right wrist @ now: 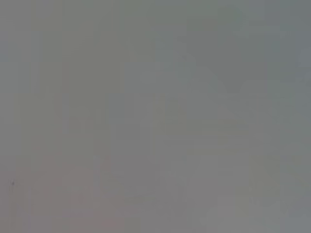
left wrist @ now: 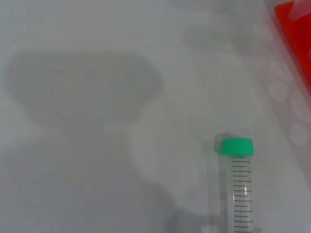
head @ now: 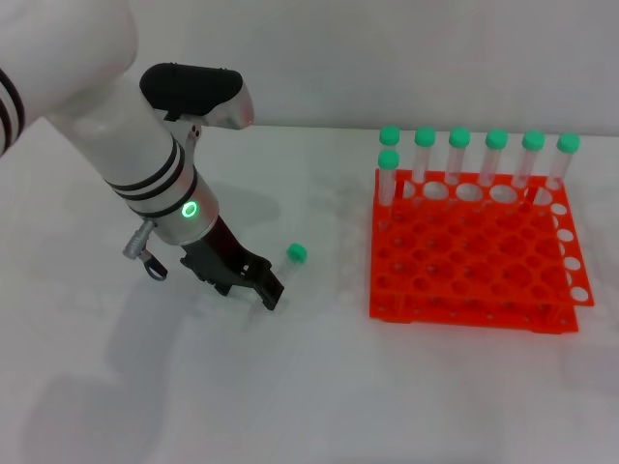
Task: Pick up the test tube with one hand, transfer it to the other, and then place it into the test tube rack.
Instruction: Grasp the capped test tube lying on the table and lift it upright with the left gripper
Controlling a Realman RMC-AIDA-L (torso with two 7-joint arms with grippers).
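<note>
White tabletop (head: 309, 387), plain and matte, against a pale wall behind.

The test tube (head: 295, 256). Lay on its side on the bare top, left of the rack and well apart from it, green cap toward the far side, clear body running back toward the robot. Seen in the left wrist view (left wrist: 240, 189) with black graduation marks down the body and the cap touching nothing but the table.

The left gripper (head: 271, 295). Hung low over the table just beside the tube's capless end, black and jointed, angled down and toward the rack side. Could not be told from the head view whether spread or pressed together, nor whether touching the tube; not shown at all in its own wrist view. Behind it, the white forearm with black rings and a lit green light (head: 191, 209), reaching in from the upper left.

The test tube rack (head: 464, 261). Stood on the right half of the table, bright red, square, with a grid of round holes; one corner visible in the left wrist view (left wrist: 296, 29). Held seven green-capped tubes (head: 459, 155), all upright: six along the far row, one more in the next row at the left corner.

Right gripper: nowhere in the head view; right wrist view only a featureless grey blur.
</note>
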